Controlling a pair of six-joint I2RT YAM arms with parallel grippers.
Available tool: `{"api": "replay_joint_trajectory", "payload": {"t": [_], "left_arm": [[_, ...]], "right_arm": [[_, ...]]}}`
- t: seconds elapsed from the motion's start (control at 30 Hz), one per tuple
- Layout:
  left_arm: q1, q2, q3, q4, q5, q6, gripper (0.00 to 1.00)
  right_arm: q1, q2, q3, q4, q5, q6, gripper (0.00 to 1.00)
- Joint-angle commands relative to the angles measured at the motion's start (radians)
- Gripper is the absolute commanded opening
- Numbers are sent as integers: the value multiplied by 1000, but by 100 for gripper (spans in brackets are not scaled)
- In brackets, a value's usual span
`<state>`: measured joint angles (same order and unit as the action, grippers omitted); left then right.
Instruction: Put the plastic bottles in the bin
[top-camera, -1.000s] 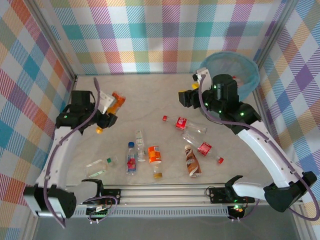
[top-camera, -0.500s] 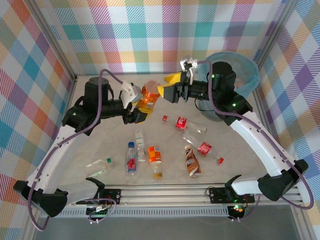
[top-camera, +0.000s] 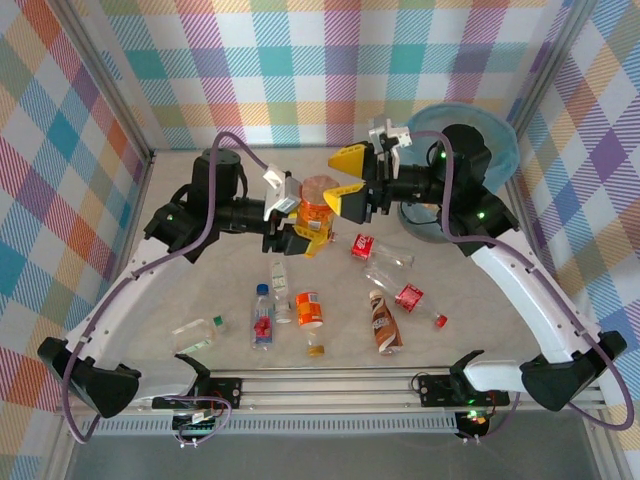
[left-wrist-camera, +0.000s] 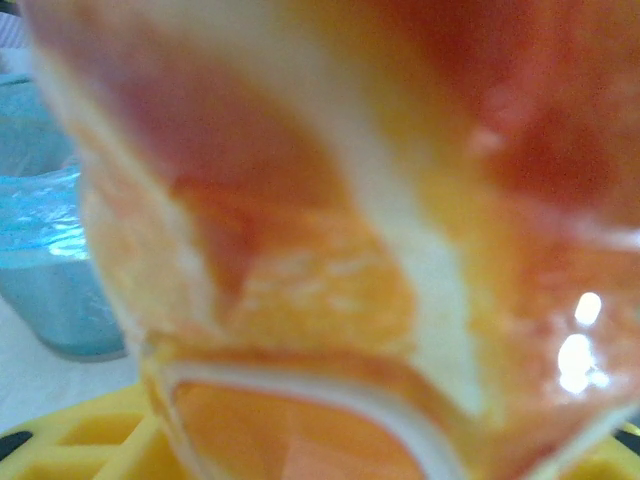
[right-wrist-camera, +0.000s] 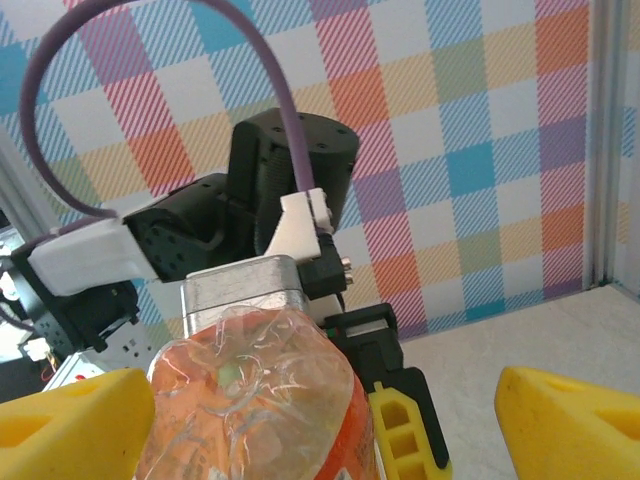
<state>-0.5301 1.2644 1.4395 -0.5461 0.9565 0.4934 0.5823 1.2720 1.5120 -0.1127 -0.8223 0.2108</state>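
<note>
An orange plastic bottle (top-camera: 318, 200) hangs in the air above the middle of the table, with my left gripper (top-camera: 303, 216) shut on it. Its crumpled clear base (right-wrist-camera: 245, 395) points at my right gripper (right-wrist-camera: 320, 430). That gripper is open, one yellow finger (right-wrist-camera: 70, 425) close beside the bottle and the other (right-wrist-camera: 575, 425) well off toward the back. Up close the bottle (left-wrist-camera: 330, 200) is a blur of orange. The bin (top-camera: 492, 140), grey-blue with a light-blue liner, stands at the far right corner behind my right arm, and its side (left-wrist-camera: 40, 270) shows past the bottle.
Several bottles lie on the table below: a red-labelled clear one (top-camera: 366, 247), another (top-camera: 408, 296), a brown one (top-camera: 384, 324), an orange one (top-camera: 310, 309), a blue-capped one (top-camera: 263, 318), a clear one (top-camera: 280, 278) and one at the front left (top-camera: 200, 334). Checked walls close in on three sides.
My left arm has carried the orange bottle from the left side to mid-table. My right gripper swung left from the bin, opened wider and is now just short of the bottle's base.
</note>
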Motion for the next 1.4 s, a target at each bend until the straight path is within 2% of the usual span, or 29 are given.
{"api": "replay_joint_trajectory", "payload": {"t": [0.0,0.47,0.73,0.97,1.1,1.23,1.37], "left_arm": [[-7,21,46,43,57,-21,56],[-10,46,66,5,86,-11,56],[-11,64,84,-21,102,-9,56],[-13,64,98,-38,91,-3,58],[-13,47,95,-10,57,-7,65],[-13,9,74,61,5,-42,78],[-13,-30,42,124,-93,-74,85]], "right_arm": [[25,-13,-20,-34,-133,-79,90],[49,41,29,-100,-256,-108,94],[81,44,37,-133,-159,-148,86],[83,18,40,-159,-33,-180,64],[83,-6,45,-175,21,-186,57],[83,-21,83,-222,84,-188,53],[82,-40,136,-290,226,-210,51]]}}
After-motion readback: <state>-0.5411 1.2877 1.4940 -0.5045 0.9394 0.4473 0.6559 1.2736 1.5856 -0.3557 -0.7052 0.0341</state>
